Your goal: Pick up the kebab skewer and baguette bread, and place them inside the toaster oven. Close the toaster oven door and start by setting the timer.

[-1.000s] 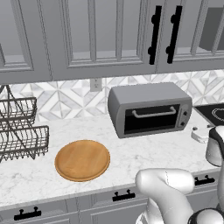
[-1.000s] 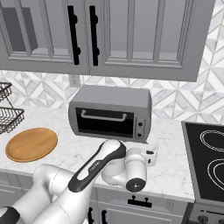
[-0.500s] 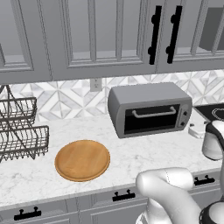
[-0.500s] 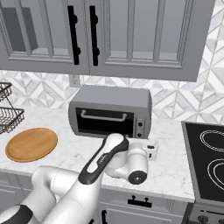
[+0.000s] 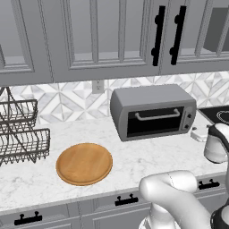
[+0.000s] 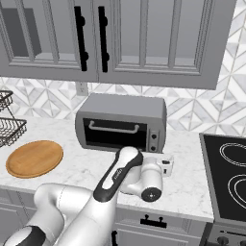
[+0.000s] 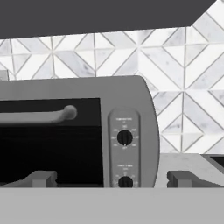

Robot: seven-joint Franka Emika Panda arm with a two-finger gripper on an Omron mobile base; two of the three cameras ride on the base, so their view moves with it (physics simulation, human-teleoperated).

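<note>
Grey metal toaster oven (image 7: 78, 131) door shut; hand had swung up to face knob strip (image 7: 124, 151); gripper (image 7: 111, 179) wide, empty. Timer step likely next.

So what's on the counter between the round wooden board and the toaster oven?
Nothing: in the left base view only bare marble countertop separates the wooden board from the toaster oven. The right base view shows the same bare stretch.

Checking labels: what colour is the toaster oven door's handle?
Grey, on the black toaster oven door; handle clearest in the left base view.
</note>
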